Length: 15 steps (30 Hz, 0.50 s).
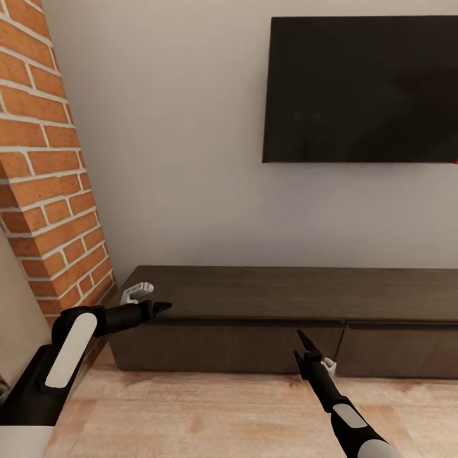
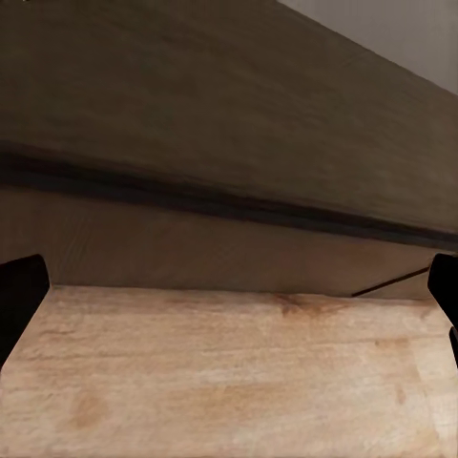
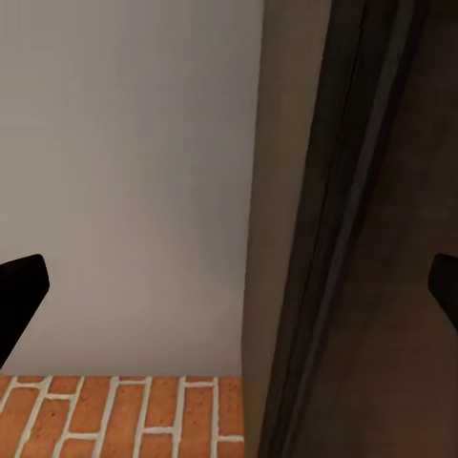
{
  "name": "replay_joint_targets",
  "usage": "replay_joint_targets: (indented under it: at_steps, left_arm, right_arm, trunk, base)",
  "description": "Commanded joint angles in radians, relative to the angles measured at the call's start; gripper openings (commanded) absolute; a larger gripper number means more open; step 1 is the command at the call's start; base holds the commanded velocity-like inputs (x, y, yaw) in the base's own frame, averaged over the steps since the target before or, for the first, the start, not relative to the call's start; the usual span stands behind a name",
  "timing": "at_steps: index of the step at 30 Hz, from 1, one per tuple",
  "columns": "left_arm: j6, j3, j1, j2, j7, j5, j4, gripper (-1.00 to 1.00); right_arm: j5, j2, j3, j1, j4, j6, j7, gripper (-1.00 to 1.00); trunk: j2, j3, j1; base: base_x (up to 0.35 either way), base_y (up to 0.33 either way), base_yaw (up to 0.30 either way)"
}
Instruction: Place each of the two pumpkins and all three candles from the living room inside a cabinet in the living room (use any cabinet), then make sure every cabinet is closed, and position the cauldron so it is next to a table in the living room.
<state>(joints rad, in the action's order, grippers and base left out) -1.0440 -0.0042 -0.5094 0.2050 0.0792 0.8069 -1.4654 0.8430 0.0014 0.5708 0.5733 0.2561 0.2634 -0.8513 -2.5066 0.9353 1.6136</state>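
Observation:
The cabinet (image 1: 267, 294) is a long low dark-brown unit against the wall, and both of its flat fronts look shut. My left gripper (image 1: 163, 307) hovers at the front edge of its top, near its left end. The fingers are open with nothing between them. In the left wrist view the gripper (image 2: 229, 296) faces the cabinet (image 2: 229, 114) and the floor in front of it. My right gripper (image 1: 301, 339) is open and empty in front of the left front panel, pointing up. The right wrist view looks along the cabinet (image 3: 382, 286). Pumpkins, candles, cauldron and table are out of view.
A black TV (image 1: 362, 89) hangs on the grey wall above the cabinet. A brick wall (image 1: 44, 178) juts out at the left, close to my left arm. Light wood floor (image 1: 210, 413) lies between me and the cabinet.

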Motion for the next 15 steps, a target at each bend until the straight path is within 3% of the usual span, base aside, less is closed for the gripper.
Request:
replay_joint_targets:
  at_steps: [1, 15]
  left_arm:
    - [-0.003, 0.0, 0.0, 0.0, 0.008, 0.009, -0.001, 1.0]
    - [-0.003, -0.001, 0.0, 0.0, 0.01, 0.009, -0.001, 1.0]
  right_arm:
    - [0.008, 0.0, 0.001, 0.0, 0.0, 0.01, -0.001, 1.0]
    - [0.008, 0.0, 0.001, 0.0, 0.0, 0.028, 0.003, 1.0]
  trunk:
    - [0.0, 0.001, 0.0]
    - [0.0, 0.001, 0.0]
  base:
    - [0.066, 0.0, 0.0]
    - [0.111, 0.0, 0.0]
